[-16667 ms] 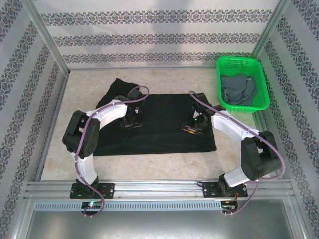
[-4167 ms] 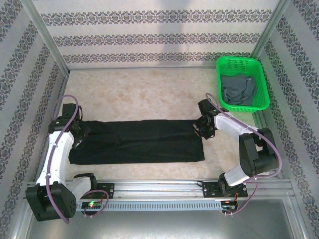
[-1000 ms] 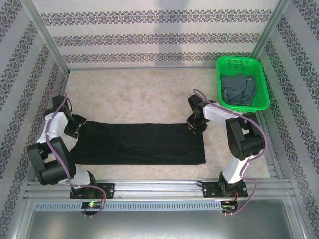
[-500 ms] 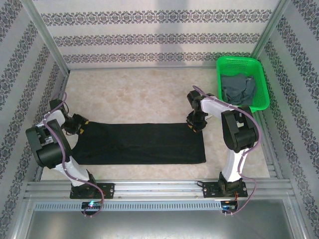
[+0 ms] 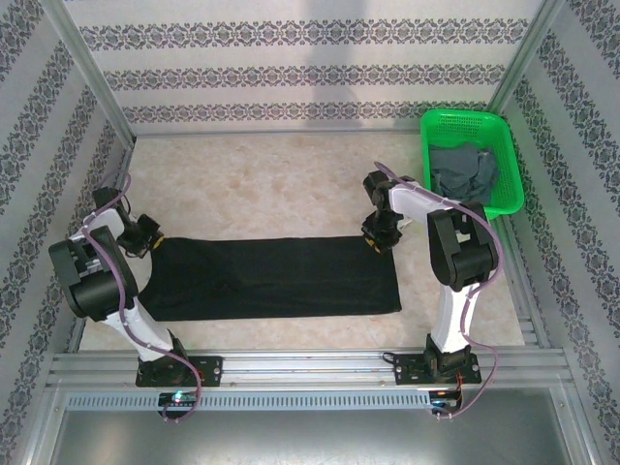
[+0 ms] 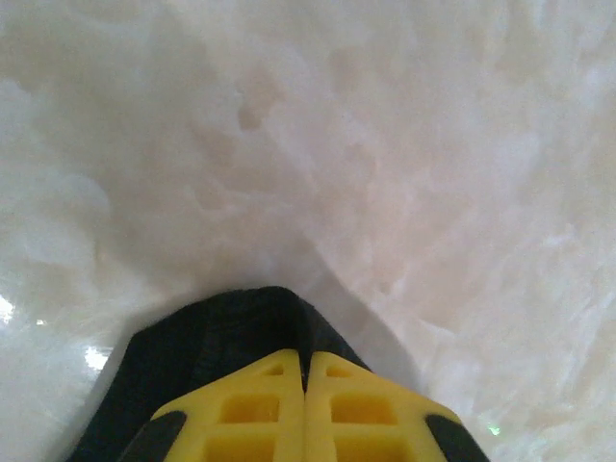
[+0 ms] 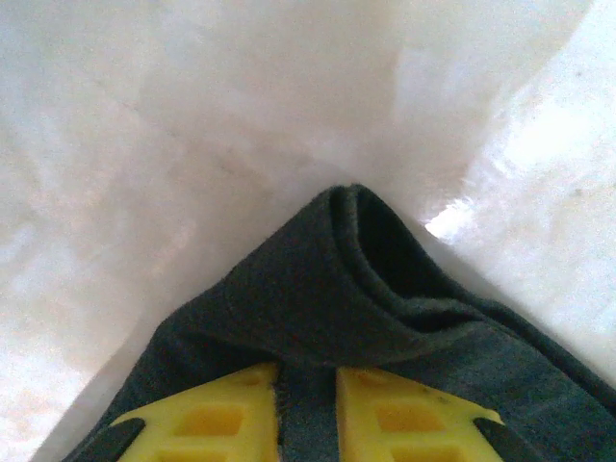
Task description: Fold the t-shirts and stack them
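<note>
We see the black t-shirt (image 5: 276, 276) lying as a long flat band on the tabletop (image 5: 271, 184), long axis left to right, close to the arm bases. Both hands sit on its far long edge: left hand (image 5: 147, 239) at the far-left corner, right hand (image 5: 379, 239) at the far-right corner, each arm nearest its own end. From both hands the cloth lies inboard and toward the bases. We judge the next move turns on that. It is either the far edge folded over the near one, or the two corners lifted to bring one end to the other; we can't tell which.

Left hand: in the left wrist view its yellow fingers (image 6: 255, 409) are pressed together with no gap, and black cloth is bunched right under and ahead of the tips. We read it as clamped on the shirt corner.

Right hand: the right wrist view shows the fingers nearly together with dark cloth showing in the open gap between them and a raised loop of hem sticking out ahead. It is still closing on the shirt.

The grey t-shirt (image 5: 463, 172) lies crumpled in the green basket (image 5: 466, 114) at far right, well apart from the black one and nearer the right arm. It is not yet folded.

Risk, as we judge it: an uneven pull between the two corners would skew the band.
</note>
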Tool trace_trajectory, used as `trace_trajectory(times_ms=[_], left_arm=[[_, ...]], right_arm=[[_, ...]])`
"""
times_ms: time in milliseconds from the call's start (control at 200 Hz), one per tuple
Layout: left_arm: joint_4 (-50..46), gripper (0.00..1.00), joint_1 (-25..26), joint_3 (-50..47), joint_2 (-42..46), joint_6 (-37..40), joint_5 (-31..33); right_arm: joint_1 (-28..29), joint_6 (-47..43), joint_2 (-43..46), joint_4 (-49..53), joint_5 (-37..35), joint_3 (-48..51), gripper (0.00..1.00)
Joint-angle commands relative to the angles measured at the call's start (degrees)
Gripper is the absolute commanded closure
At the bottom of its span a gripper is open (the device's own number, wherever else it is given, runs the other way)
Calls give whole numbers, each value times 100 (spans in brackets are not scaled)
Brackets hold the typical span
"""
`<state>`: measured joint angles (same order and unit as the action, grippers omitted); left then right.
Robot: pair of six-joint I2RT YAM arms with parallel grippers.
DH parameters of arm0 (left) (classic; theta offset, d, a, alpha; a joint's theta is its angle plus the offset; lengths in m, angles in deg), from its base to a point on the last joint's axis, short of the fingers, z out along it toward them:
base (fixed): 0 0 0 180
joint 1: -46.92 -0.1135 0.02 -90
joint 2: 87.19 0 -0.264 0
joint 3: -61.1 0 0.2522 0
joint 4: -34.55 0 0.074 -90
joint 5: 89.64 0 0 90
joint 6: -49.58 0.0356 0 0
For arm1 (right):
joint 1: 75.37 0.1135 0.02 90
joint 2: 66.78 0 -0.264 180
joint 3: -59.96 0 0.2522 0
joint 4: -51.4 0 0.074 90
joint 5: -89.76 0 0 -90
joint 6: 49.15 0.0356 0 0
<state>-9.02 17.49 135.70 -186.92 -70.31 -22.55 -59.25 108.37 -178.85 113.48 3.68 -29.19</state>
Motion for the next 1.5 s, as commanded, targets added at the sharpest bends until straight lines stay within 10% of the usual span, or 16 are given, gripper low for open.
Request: trace_trajectory(times_ms=[0,799,1044,1209,1499], left_arm=[[60,100,-67,-48,16,45,1],[124,100,-118,1732,-1342,-541,-694],[-269,49,-72,1065,209,-619,348],[-803,45,135,133,1563,-1476,983],[-712,45,245,-1493,2587,-3555,79]], right_arm=[[-95,142,-223,28,-142,-113,82],[-505,599,-1569,236,47,-2662,100],[-484,-468,-468,-227,-312,-2438,68],[-390,-1109,560,-763,-436,-1831,60],[71,-1613,1679,-1821,635,-453,55]])
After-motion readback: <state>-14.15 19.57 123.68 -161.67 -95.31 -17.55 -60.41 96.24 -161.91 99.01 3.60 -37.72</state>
